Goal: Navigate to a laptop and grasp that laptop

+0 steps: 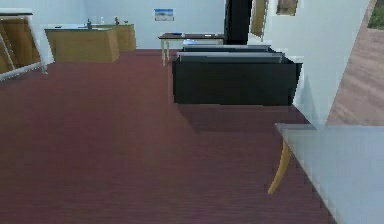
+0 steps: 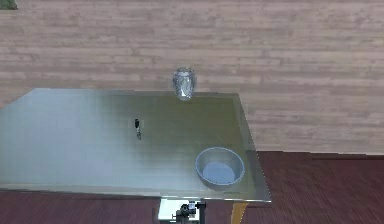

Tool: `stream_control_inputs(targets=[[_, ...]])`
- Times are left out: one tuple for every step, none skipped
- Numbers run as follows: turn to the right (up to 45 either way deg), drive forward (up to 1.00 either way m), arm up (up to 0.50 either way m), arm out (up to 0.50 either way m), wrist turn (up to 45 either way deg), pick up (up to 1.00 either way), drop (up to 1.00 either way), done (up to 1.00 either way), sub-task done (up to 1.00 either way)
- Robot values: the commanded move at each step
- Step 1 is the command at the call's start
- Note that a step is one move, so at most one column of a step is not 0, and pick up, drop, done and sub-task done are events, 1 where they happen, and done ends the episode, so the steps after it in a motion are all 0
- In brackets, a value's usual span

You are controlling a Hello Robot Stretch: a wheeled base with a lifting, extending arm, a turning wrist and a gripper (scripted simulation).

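Grey tabletop [image 2: 80, 140], blue bowl [image 2: 219, 167] near corner — end effector [image 2: 185, 211], cannot tell if holding anything

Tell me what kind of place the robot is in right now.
Likely an open-plan living and kitchen area in a house: a dark sofa stands mid-room, wooden kitchen counters line the far wall, and a grey table carries a blue bowl.

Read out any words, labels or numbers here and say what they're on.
No text can be read.
Small framed wall picture: too small to make out.
Small white squares at the arm side view's bottom edge: black marks, no letters.
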Motion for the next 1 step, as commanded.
stream_control_inputs(targets=[[0.0,0.0,0.0,0.0,45.0,0.0,0.0,0.0,0.0]])
